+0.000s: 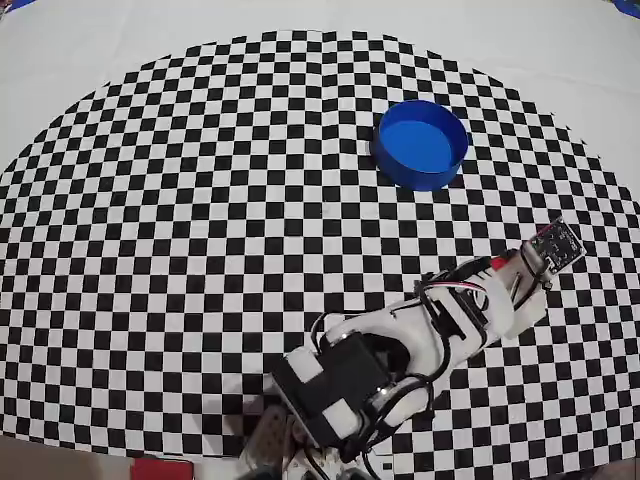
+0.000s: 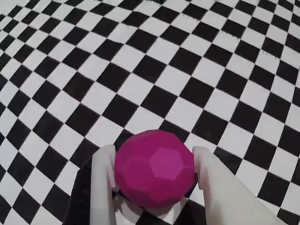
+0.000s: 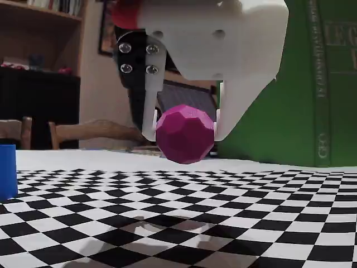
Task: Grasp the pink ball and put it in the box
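A checkered cloth (image 1: pixel 180 200) covers the table, and the arm (image 1: pixel 400 350) reaches from the near edge toward the right in the overhead view. The box (image 1: pixel 422 143) sits far right, well apart from the arm's tip, and looks empty. The gripper (image 2: pixel 154 164) is closed around the pink ball (image 2: pixel 154 168), one white finger pressed on each side.

The fixed view shows what the others cannot: the pink ball (image 3: pixel 184 134) hangs clear of the cloth, its shadow (image 3: pixel 167 226) below it. So the grasp and lift look done, and carrying is the step in hand. The next move calls for swinging toward the far box, centring over it, then opening.

The overhead view hides the ball under the arm. The wrist view omits the box.
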`<state>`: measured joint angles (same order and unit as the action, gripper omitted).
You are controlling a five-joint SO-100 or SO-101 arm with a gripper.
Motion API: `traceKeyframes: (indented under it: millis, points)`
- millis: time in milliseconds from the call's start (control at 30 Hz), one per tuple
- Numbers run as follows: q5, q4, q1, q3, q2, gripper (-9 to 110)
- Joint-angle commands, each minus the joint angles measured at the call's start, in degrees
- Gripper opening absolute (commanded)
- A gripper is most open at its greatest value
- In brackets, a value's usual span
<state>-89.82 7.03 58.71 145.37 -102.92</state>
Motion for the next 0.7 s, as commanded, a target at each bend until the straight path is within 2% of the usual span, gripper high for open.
traceKeyframes:
  millis: [0,667]
  points:
    - [-0.4,0.7,0.8,0.2,-3.6,0]
    - [-0.5,0.4,1.8,3.7,-9.8,0]
